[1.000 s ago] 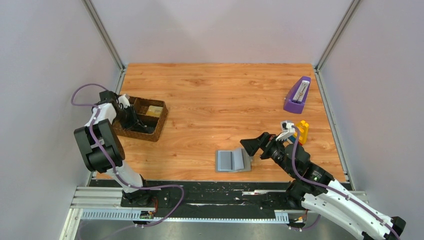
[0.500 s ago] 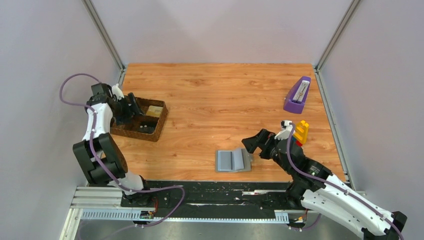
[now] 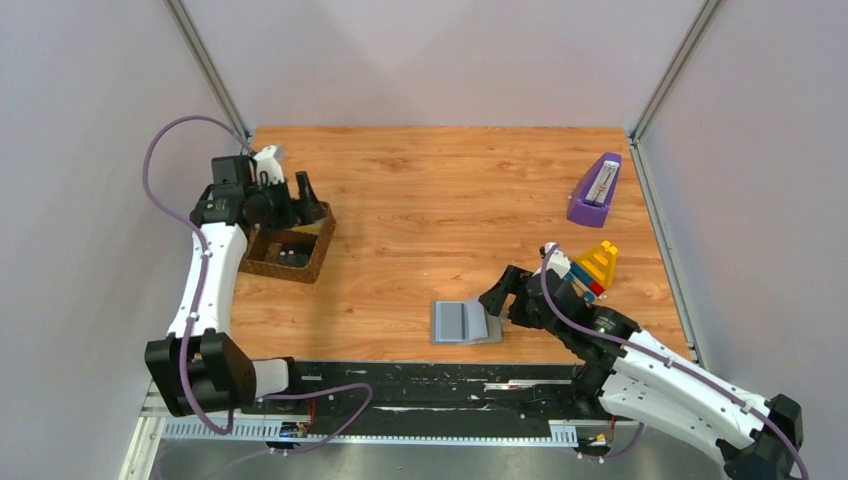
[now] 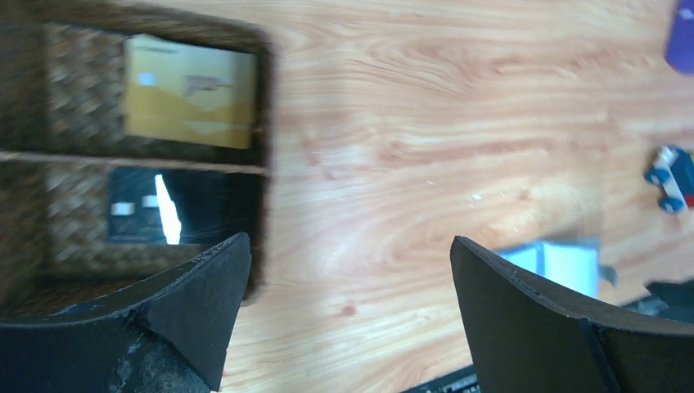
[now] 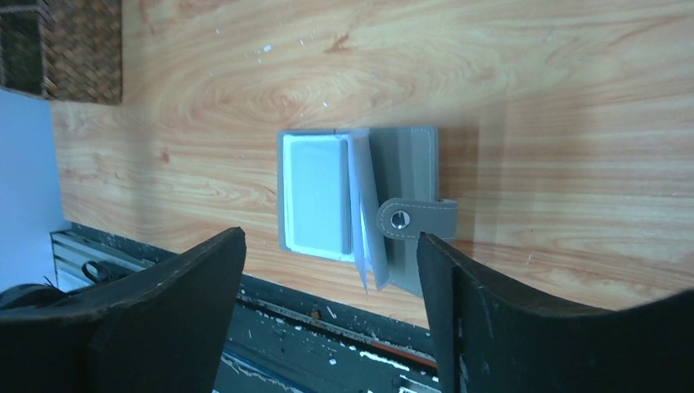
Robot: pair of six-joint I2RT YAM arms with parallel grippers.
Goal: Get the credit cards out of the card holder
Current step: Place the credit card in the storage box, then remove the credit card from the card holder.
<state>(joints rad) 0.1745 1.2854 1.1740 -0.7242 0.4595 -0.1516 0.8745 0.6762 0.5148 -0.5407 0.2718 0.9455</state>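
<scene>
- Lifted since a second ago, the left gripper (image 4: 348, 254) hangs above the woven tray (image 3: 285, 262), jaws wide and empty.
- Nearer now, the right gripper (image 5: 331, 237) hovers over the card holder (image 5: 360, 205), jaws spread and gripping nothing.
- The card holder lies open near the table (image 3: 420, 200) edge.
- A gold card (image 4: 188, 92) and a dark card (image 4: 139, 217) lie in separate tray compartments; a pale card (image 5: 315, 192) seems still pocketed.

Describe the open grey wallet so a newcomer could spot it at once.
On the orange wood-grain table, look at the near edge, about midway across. The flat grey bifold card holder lies open there, pale inside up. Alone among its neighbours it has a strap with a round metal snap.
</scene>
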